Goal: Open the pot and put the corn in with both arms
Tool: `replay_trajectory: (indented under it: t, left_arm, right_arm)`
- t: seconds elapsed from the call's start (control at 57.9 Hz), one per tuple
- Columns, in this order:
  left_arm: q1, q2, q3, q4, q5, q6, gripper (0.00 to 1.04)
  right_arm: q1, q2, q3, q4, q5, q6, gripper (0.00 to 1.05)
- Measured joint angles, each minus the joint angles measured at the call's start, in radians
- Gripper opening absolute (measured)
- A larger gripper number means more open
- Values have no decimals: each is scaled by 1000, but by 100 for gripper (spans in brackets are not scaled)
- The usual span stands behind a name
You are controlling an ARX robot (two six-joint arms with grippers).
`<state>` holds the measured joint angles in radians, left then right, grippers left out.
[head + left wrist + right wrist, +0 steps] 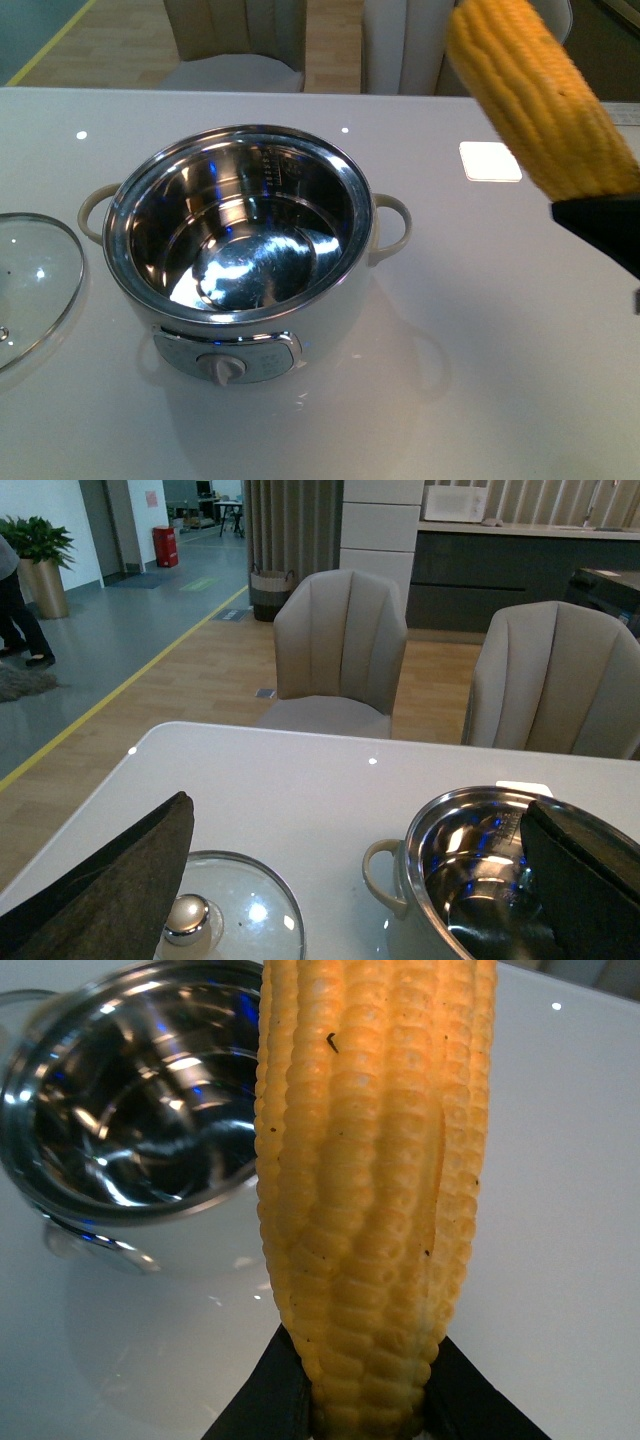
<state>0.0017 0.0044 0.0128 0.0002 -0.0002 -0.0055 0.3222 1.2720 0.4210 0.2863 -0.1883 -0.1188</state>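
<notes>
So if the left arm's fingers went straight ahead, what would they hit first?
Likely the bare white table between the glass lid and the pot, since the fingers of the open left gripper frame that gap. Depth is unclear; it might skim over toward the chairs.

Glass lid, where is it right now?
In the front view the glass lid lies flat on the white table at the far left, next to the pot, partly cut off by the frame.

pot [338, 305]: white, uncovered, empty, upright on surface [490, 390] | corn [540, 100]: yellow cob, held raised and tilted, right of pot
</notes>
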Motion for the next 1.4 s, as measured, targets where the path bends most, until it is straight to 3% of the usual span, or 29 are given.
replay_trajectory:
  t: [0.328, 0.915, 1.398]
  left_arm:
    - [0, 0, 0, 0, 0, 0, 98]
    - [0, 0, 0, 0, 0, 0, 98]
    - [0, 0, 0, 0, 0, 0, 98]
  right_arm:
    - [241, 230, 194, 24, 15, 93, 14]
    - [365, 592, 500, -60, 30, 233, 14]
    - [352, 581, 485, -48, 99, 267, 90]
